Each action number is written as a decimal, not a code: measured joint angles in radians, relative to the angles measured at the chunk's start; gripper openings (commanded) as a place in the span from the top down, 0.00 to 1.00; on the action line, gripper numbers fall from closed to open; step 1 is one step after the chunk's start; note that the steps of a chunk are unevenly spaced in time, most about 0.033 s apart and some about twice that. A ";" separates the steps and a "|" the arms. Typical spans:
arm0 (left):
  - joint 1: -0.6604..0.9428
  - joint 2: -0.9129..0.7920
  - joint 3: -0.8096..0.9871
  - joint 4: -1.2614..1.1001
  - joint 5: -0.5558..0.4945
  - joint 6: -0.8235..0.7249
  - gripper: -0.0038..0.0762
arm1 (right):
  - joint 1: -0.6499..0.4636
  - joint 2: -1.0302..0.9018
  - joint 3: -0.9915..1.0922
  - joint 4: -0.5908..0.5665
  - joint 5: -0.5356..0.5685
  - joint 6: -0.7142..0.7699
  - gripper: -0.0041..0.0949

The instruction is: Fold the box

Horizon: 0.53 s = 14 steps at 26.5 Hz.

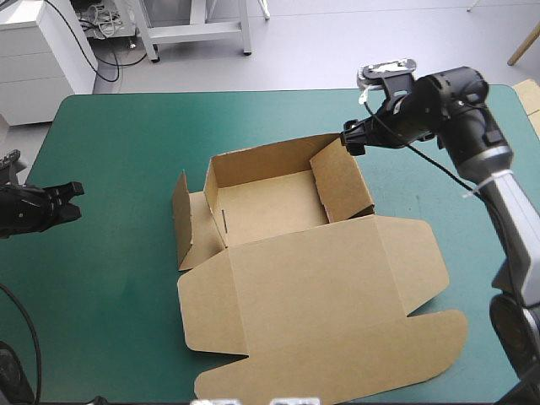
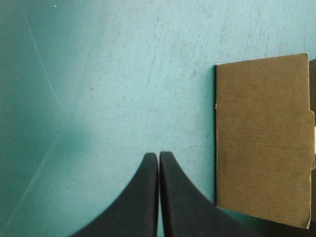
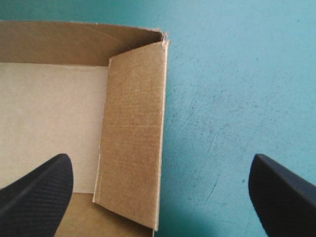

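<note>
You have one box [image 1: 312,287] of cut brown board on the teal-green table cover [image 1: 126,152], near the table's middle. Its far half stands as an open tray, and its near half, the lid, lies flat toward the table's near edge. No print can be read on the board from any view.

Count two walls upright: the far wall [image 1: 257,162] and the right wall [image 1: 342,181]. The left side panel [image 1: 187,221] leans outward from the tray. The tray holds only its own pale floor [image 1: 270,207], with a short dark slit [image 1: 224,220] by the left fold.

Your right gripper [image 1: 353,139] is at the tray's far right corner. In its wrist view the right gripper [image 3: 160,163] stands wide. One black finger [image 3: 39,190] is over the tray floor and the other is over the cover outside, with the right wall between them. It is not touching the board.

Your left gripper [image 1: 78,201] is at the table's left edge, well apart from the box. Its wrist view shows the left gripper [image 2: 158,157] pressed together in one arch, gripping nothing, over bare cover, with the left side panel [image 2: 264,143] ahead and to one side.
</note>
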 measured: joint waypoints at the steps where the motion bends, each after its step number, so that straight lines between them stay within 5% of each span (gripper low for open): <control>1: 0.000 0.000 0.000 0.000 0.000 0.000 0.96 | 0.000 0.049 0.003 -0.002 -0.003 -0.008 0.06; 14: 0.000 0.000 0.000 0.000 0.000 0.000 0.96 | 0.000 0.319 0.005 0.000 -0.022 -0.065 0.06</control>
